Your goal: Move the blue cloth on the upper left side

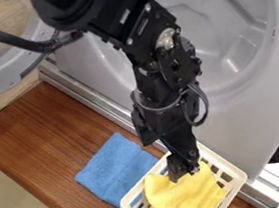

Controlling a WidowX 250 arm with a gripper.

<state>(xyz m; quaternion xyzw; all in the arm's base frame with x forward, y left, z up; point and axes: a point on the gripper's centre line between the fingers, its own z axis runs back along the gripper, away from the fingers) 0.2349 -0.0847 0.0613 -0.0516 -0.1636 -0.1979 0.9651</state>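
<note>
Looks like the pre-grab step to me. The blue cloth is on the bench, right along the left side of the basket. The tool is over the basket, by the yellow cloth; can't tell how open it is or if it's got anything. Next it should go left of the basket, grab blue, then head further up-left.

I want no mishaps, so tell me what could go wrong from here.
The gripper is at the yellow cloth, not the blue cloth, so it may snag the wrong one. Blue shows through the side slots of the basket, so the blue cloth's edge may lie under it, and pulling could drag the basket.
</note>
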